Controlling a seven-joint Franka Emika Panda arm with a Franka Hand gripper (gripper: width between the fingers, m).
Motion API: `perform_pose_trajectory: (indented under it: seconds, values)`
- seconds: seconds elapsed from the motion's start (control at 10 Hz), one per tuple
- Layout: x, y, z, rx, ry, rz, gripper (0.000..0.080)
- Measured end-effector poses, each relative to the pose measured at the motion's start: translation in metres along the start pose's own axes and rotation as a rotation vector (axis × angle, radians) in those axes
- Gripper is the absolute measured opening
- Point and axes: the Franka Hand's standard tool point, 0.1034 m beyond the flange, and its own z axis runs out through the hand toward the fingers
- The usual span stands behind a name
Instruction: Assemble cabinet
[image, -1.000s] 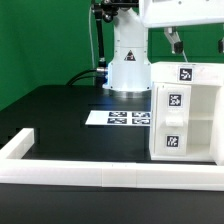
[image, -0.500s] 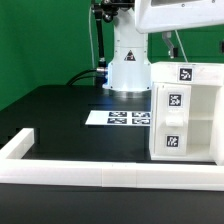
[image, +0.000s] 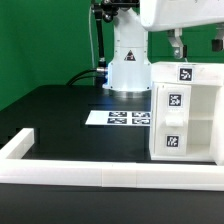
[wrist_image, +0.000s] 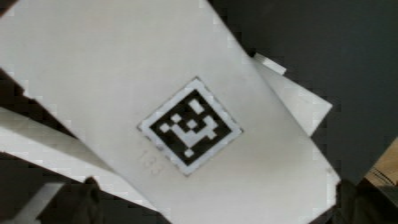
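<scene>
The cabinet (image: 185, 112) stands upright on the black tabletop (image: 60, 115) at the exterior view's right, a white boxy block already built up into a tall body. Its front face carries two square black-and-white tags, one above the other, and a third tag is on the upright front of its top block. Its base sits just behind the long low white rail (image: 100, 178) that runs across the near edge of the tabletop and turns back at the exterior view's left into a short corner piece.

The marker board (image: 118, 118) lies flat on the tabletop, just beside the cabinet on the exterior view's left, in front of the robot's white base (image: 126, 60).

The claw (image: 197, 42) hangs above the cabinet's top, apart from it. One dark finger (image: 176, 44) shows clearly; a second appears at the frame's right edge, so the jaws stand spread wide with nothing between them.

In the wrist view a broad white panel of the cabinet (wrist_image: 160, 110) fills most of the frame, seen from close above, with one tag near its middle turned diamond-wise. Further white edges show beside it against the dark tabletop. The claw's own fingertips cannot be made out in this view. A green backdrop (image: 40, 40) stands behind the scene.
</scene>
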Motion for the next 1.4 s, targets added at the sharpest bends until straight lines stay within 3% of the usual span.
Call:
perform_pose_trajectory:
  seconds: [0.2, 0.6, 0.9, 1.4]
  values:
    - [-0.001, 0.001, 0.001, 0.001, -0.001, -0.131, 0.0649]
    - [-0.004, 0.007, 0.009, -0.045, -0.034, -0.606, 0.0649]
    - [-0.006, 0.011, 0.017, -0.041, -0.045, -0.614, 0.0649]
    - [-0.005, 0.011, 0.017, -0.042, -0.045, -0.556, 0.0649]
